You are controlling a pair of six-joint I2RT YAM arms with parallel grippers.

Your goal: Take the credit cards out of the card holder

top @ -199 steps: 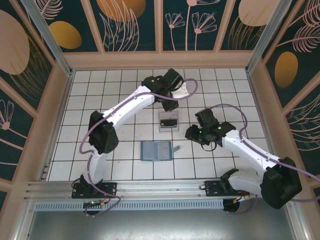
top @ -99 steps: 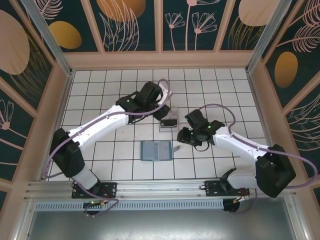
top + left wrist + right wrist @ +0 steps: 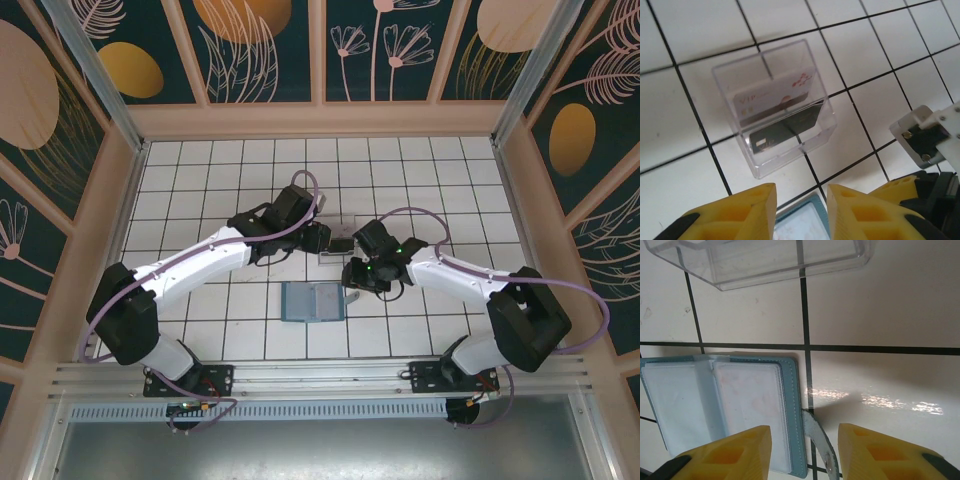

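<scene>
Two credit cards [image 3: 775, 95] in tray [image 3: 740, 70] | both jaws open, empty | right arm [image 3: 450, 275] now nearer card holder [image 3: 313, 301]

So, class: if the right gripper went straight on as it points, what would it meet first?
Probably the card holder, at its right edge, just ahead of the right gripper; depth is unclear.

White tiled table [image 3: 200, 180], open teal card holder [image 3: 313, 301] flat near clear plastic box [image 3: 765, 67].
</scene>
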